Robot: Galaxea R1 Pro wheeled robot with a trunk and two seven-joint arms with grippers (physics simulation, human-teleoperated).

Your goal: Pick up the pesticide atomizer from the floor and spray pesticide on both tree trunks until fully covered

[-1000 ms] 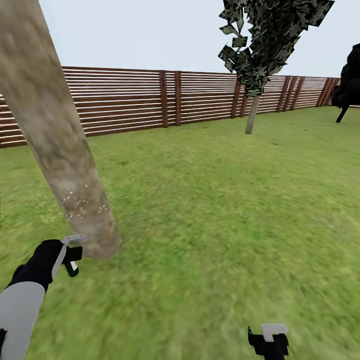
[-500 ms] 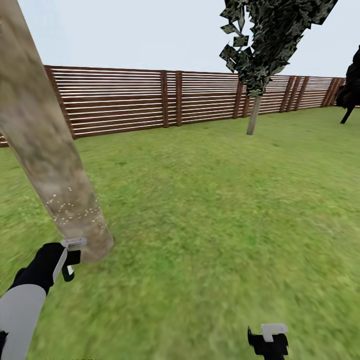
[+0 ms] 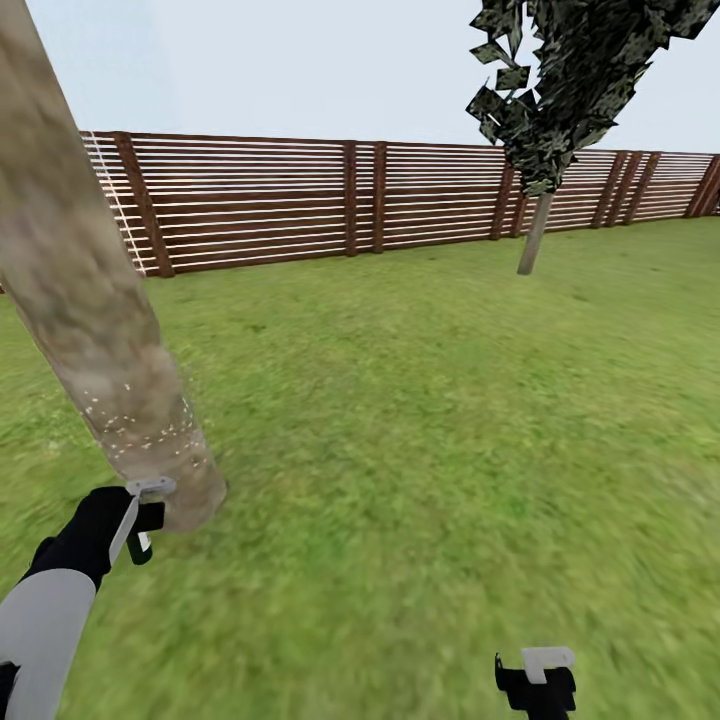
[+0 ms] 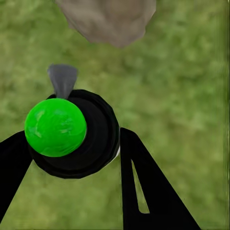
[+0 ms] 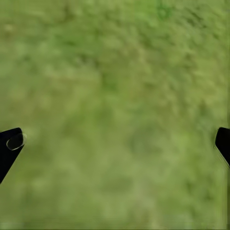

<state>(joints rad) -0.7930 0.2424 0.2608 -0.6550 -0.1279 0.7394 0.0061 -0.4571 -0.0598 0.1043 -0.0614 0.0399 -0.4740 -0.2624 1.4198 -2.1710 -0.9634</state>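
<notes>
Both fingers of the left gripper clamp the upright atomizer, its nozzle toward the trunk.

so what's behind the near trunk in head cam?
Behind the tree trunk: lawn and the slat fence. White pesticide specks dot its lower part. The stretch of fence and grass directly behind it is covered.

Lawn: flat green grass, running back to slat fence. Thick mottled trunk rises from grass at near left, white specks on its lower part. Thin-stemmed tree stands by fence.
</notes>
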